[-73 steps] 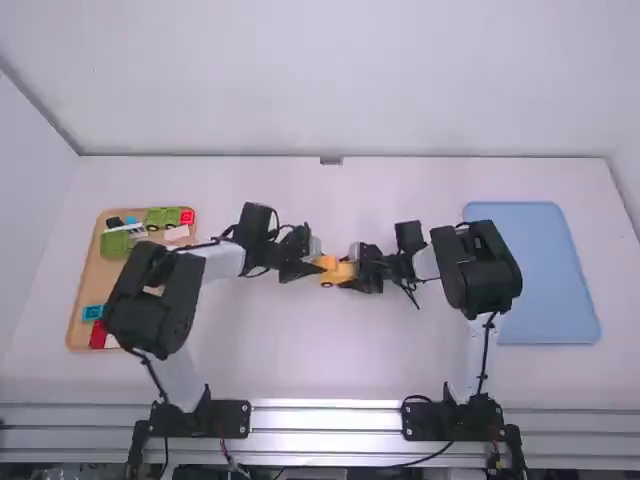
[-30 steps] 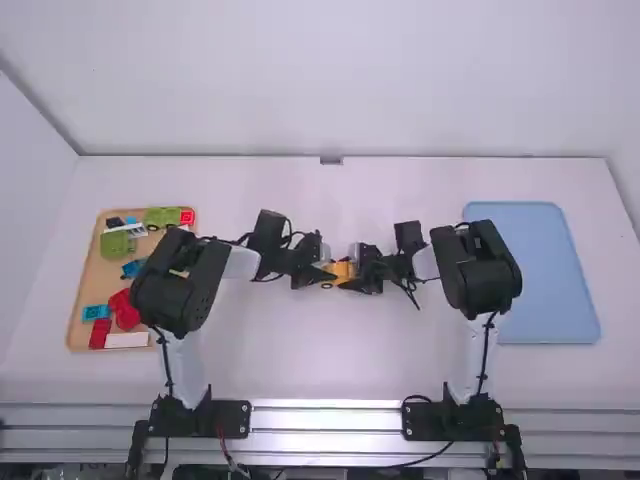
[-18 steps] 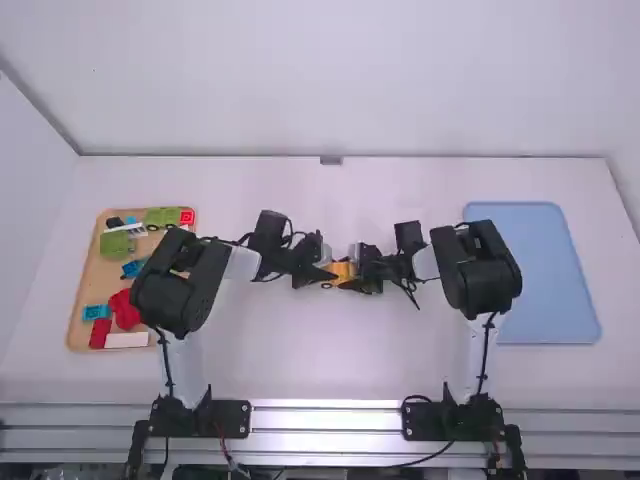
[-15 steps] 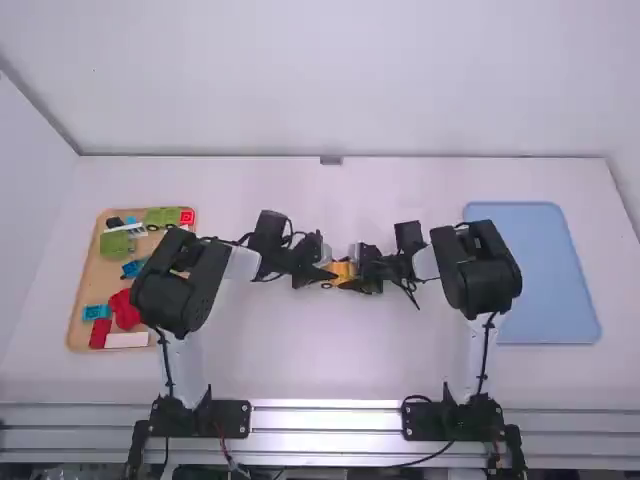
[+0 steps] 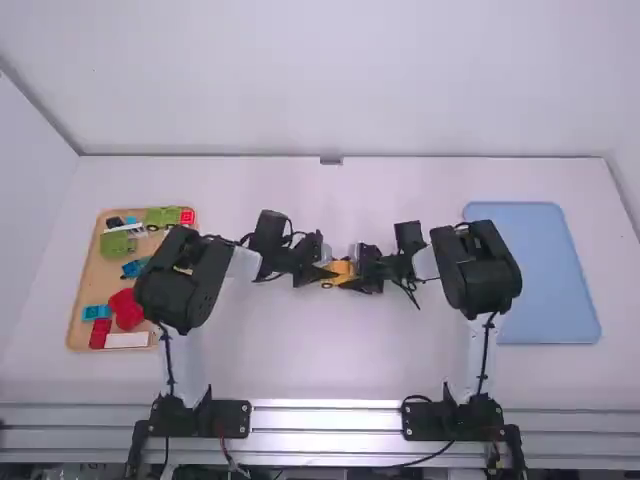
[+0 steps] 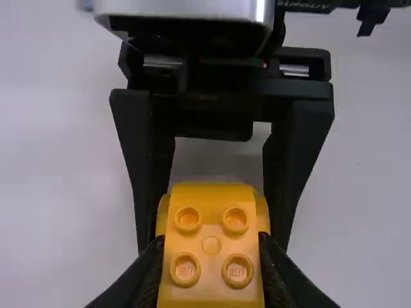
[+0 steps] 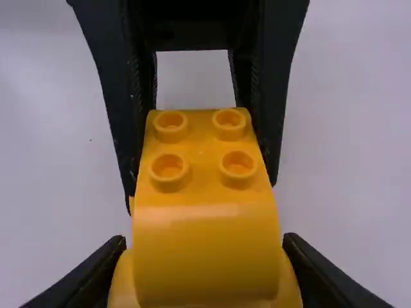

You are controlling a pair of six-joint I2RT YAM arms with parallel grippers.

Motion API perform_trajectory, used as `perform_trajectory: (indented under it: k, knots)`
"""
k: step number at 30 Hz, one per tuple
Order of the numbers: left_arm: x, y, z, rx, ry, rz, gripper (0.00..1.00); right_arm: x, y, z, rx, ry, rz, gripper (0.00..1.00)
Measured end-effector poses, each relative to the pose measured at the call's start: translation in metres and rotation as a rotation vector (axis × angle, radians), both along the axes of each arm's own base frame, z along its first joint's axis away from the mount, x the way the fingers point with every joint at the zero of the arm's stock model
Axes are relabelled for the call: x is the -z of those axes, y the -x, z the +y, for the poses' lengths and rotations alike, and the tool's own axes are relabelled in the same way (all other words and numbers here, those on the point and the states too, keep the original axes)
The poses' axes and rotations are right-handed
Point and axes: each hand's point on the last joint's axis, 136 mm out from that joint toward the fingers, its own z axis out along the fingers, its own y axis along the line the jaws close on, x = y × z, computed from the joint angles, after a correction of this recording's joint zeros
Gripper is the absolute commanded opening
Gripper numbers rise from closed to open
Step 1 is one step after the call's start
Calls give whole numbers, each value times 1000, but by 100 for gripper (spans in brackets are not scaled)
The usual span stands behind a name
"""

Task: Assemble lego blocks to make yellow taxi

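Since the earliest frame, the left arm (image 5: 180, 285) has been shifting right over the tan tray (image 5: 95, 280), so a red rounded piece (image 5: 127, 312) is now showing on its near side. Just left of mid-tabletop (image 5: 330, 360), the left gripper (image 5: 327, 275) and right gripper (image 5: 352, 278) are facing each other, both grasping the yellow block assembly (image 5: 342, 269) from opposite ends. In each wrist view, fingers are pressing against its sides, and studs are facing the camera.

White tabletop is stretching toward the far wall (image 5: 330, 95) and toward the near edge. At left, the left arm's elbow is overhanging the tan tray's right edge; at right, the right arm's elbow (image 5: 485, 270) is covering part of the blue tray's (image 5: 565, 285) left edge.

Fingers are hiding parts of the assembly's sides, and each wrist view's bottom edge is cutting it off. A blue piece (image 5: 133, 268) is lying partly under the left arm in the high view, its full shape hard to tell. Small dark and white pieces at the tray's far end are crowding together, too small to separate surely.
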Motion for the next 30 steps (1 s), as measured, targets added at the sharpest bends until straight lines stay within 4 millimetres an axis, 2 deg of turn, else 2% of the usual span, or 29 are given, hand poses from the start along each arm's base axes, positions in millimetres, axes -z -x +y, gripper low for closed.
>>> perform_trajectory:
  k: [6, 7, 10, 20, 30]
  knots:
    - [0, 0, 0, 2, 9, 13, 15, 0, 0, 0, -2, 0, -2, 50]
    - [0, 0, 0, 2, 9, 13, 11, 0, 0, 0, -1, 0, -1, 51]
    - [0, 1, 0, 1, 8, 17, 5, 0, 0, 0, -2, 0, -2, 51]
    - [4, 1, -4, -8, -32, 33, 2, 0, 0, -1, 1, -2, -1, 54]
    - [8, 1, -6, 6, -171, 72, 2, 0, -1, -3, 5, -2, -1, 54]
